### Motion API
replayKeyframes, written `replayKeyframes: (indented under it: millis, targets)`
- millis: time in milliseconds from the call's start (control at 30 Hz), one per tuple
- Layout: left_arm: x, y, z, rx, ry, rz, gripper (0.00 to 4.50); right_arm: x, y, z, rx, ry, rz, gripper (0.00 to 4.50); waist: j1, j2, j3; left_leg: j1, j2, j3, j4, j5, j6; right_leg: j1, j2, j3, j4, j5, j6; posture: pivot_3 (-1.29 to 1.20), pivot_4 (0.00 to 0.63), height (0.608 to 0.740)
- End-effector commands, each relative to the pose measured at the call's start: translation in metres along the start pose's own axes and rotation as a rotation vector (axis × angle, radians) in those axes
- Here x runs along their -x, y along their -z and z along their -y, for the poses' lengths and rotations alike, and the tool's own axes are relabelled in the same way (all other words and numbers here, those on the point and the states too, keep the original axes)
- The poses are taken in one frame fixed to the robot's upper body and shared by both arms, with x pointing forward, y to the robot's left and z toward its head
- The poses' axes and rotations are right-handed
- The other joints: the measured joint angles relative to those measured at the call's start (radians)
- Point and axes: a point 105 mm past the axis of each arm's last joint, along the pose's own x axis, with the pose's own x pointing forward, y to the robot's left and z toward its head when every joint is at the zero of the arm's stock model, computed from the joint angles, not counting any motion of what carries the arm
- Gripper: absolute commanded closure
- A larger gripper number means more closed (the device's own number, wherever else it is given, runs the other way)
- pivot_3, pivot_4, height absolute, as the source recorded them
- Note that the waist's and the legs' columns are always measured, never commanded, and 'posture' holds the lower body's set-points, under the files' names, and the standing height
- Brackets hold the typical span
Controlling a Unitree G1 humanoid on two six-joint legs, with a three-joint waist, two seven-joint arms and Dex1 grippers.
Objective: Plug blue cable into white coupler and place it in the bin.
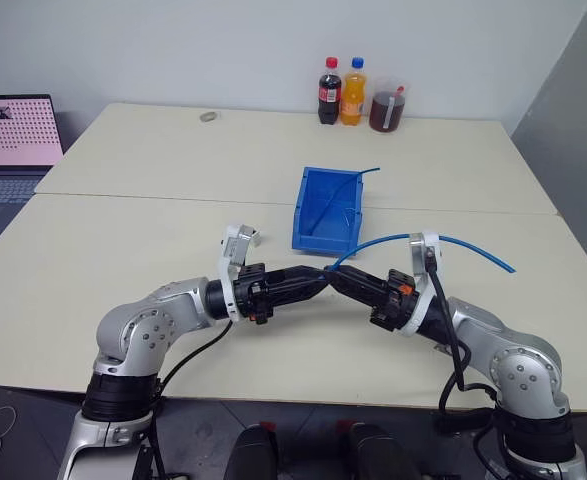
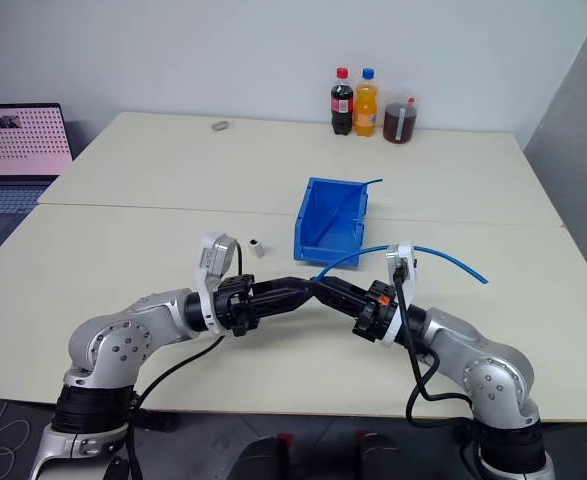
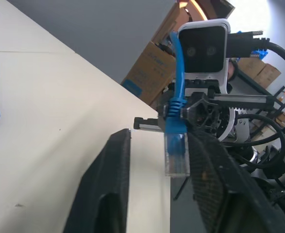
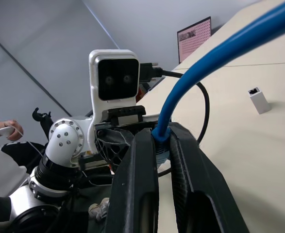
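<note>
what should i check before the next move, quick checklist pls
1. Right gripper clamped on the blue cable near its plug: ok.
2. Left gripper fingers apart around the clear plug, not pinching it: ok.
3. White coupler in hand: not ok, it sits loose on the table past the left arm.
4. Plug seated in the coupler: not ok, they are apart.
5. Bin ready for the drop: ok, though a second thin blue cable already lies in it.
6. Plug undamaged: cannot tell.

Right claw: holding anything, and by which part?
Yes. The right claw is shut on the blue cable, gripping it at the plug end, just behind the clear plug.
</note>
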Motion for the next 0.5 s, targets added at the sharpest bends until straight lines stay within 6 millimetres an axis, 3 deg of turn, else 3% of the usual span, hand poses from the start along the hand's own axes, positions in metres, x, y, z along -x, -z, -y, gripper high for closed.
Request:
replayKeyframes:
  millis: [33, 233, 267, 500]
  targets:
    - [0.01, -0.004, 0.003, -0.016, -0.027, 0.021, 1.77, -0.004, -0.001, -0.011, 0.004, -0.071, 0.003, 4.43, 0.0, 0.0, 0.0, 0.0, 0.0, 0.0, 0.0, 0.0, 0.0, 0.0, 0.0, 0.0, 0.0, 0.0, 0.0, 0.0, 0.15, 0.74]
    - [0.061, 0.035, -0.016, -0.17, -0.305, -0.17, 0.57, 0.001, -0.004, 0.002, 0.025, -0.004, 0.022, 4.43, -0.016, 0.0, 0.0, 0.0, 0.001, 0.0, -0.002, 0.0, 0.0, -0.001, 0.0, 0.0, 0.0, -0.001, -0.002, 0.0, 0.15, 0.74]
    - [0.066, 0.034, -0.022, -0.192, -0.358, -0.156, 0.38, 0.002, -0.004, 0.002, 0.026, -0.001, 0.021, 4.43, -0.017, 0.0, 0.0, 0.0, 0.001, 0.0, -0.002, 0.0, 0.0, -0.001, -0.001, 0.0, 0.0, -0.001, -0.002, 0.0, 0.15, 0.74]
    - [0.103, 0.011, -0.076, -0.43, -0.761, -0.106, 0.37, 0.003, -0.004, 0.007, 0.038, 0.018, 0.022, 4.43, 0.0, 0.0, 0.0, 0.0, 0.0, 0.0, -0.001, 0.0, 0.0, -0.001, -0.002, -0.001, 0.0, -0.001, -0.002, 0.0, 0.15, 0.74]
